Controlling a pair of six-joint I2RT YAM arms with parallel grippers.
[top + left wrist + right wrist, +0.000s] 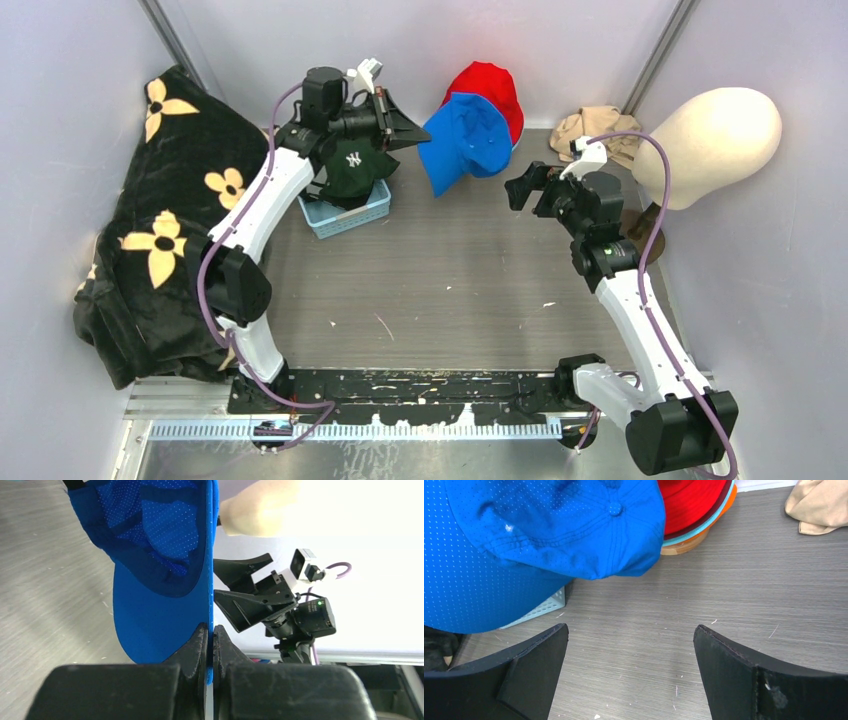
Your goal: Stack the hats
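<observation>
The left gripper (pixel 211 632) has its two black, wedge-shaped fingers pressed together on the flat edge of the blue cap's (pixel 155 580) brim, with only the thin brim between them. The cap hangs off the surface, its underside toward the left wrist camera: a smooth stiff brim, a darker sweatband and perforated mesh panels. In the top view this gripper (pixel 415 128) sits in the upper middle of the frame with the blue cap (pixel 465 140) just to its right, crown turned to the right.

Directly behind the blue cap lies a red hat (pixel 490 85). The right wrist view shows the red hat (pixel 689 505) nested on thin teal and orange rims (pixel 729 500).

The right gripper (pixel 630 630) is spread wide and holds nothing. Its matte black fingers frame the bare, grey, wood-grained surface (pixel 724 595). The blue cap's stitched crown and top button fill the upper left of that view. From above, the right gripper (pixel 525 185) points toward the cap but is apart from it.

Under the left arm, a dark green cap (pixel 352 165) with white lettering sits in a pale blue slotted basket (pixel 345 215). A crumpled beige rag (pixel 595 130) and a smooth cream head form (pixel 715 140) are at the upper right. A plush black blanket (pixel 170 220) with yellow flowers covers the left side.
</observation>
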